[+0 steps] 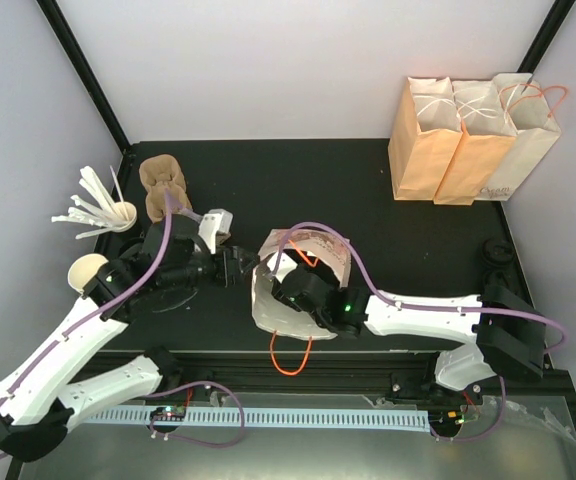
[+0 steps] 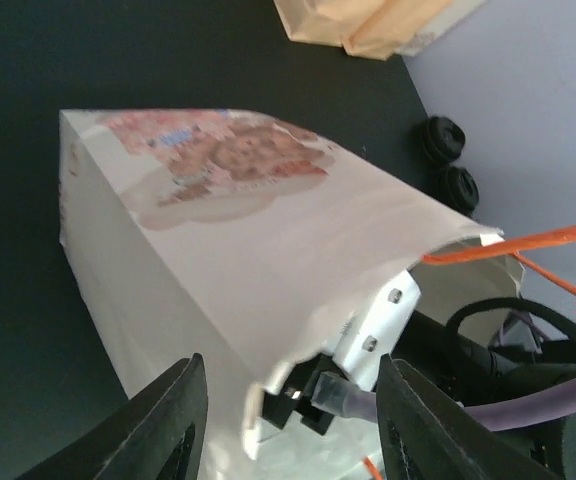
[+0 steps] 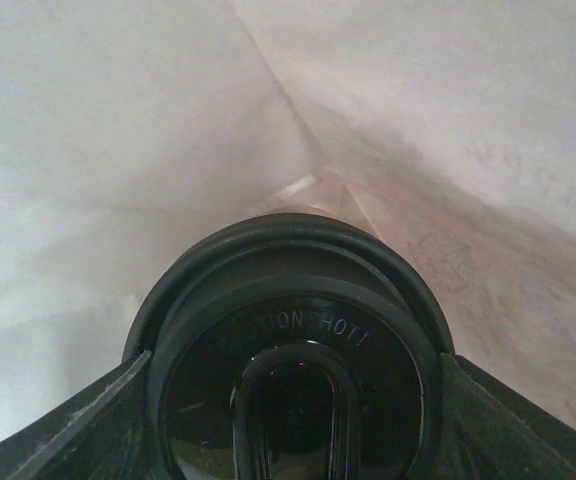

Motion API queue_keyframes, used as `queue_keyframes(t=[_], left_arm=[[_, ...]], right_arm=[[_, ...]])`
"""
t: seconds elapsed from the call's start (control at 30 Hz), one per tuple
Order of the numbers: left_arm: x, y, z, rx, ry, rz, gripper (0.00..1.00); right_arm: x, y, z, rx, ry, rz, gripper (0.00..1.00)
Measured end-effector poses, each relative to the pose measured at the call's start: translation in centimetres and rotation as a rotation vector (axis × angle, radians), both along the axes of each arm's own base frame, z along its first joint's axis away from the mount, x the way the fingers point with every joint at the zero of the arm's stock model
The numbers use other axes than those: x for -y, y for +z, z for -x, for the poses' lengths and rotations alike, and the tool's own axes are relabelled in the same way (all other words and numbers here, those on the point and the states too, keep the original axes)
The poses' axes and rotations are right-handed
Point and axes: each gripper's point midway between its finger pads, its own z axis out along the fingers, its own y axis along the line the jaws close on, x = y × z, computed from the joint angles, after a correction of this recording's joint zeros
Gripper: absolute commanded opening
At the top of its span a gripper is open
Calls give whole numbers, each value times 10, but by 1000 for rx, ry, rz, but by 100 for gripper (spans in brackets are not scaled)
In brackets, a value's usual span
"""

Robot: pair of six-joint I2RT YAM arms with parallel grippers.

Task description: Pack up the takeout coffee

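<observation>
On the matte black surface (image 1: 368,190), the creased white paper bag (image 1: 265,310) stood upright by the middle of the near edge. Your right arm (image 1: 418,312) reached into its mouth, right jaws gripping the takeout coffee (image 3: 288,290) deep inside. Your left jaws stood open at the bag's rim. Loading looked nearly done. The next move probably called for releasing the cup without tipping it. Its round lid (image 3: 298,390) was glossy embossed plastic.

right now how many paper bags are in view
4. Three stand in a row back right: left bag, middle bag, right bag. The fourth bag stands upright mid-table. None looks hidden.
</observation>
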Motion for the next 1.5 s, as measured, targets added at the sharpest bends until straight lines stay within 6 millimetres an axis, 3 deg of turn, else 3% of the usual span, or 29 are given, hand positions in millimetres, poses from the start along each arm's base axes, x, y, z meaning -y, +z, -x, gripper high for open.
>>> queue_keyframes(t=[0.3, 0.5, 0.73, 1.0, 1.27, 1.5], left_arm=[[-50, 20, -54, 76, 168, -41, 50], [-51, -17, -110, -14, 171, -85, 49], [-11, -96, -183, -243, 63, -91, 48], [37, -144, -245, -315, -51, -85, 50], [100, -183, -274, -351, -211, -48, 48], [116, -220, -261, -447, -286, -37, 43]], right_arm=[[9, -3, -7, -8, -21, 9, 38], [9, -3, -7, -10, -18, 11, 38], [8, -8, -7, -14, -16, 26, 38], [9, -13, -8, -32, -10, 34, 40], [13, -13, -11, -55, -7, 35, 40], [12, -12, -11, -65, -1, 37, 40]])
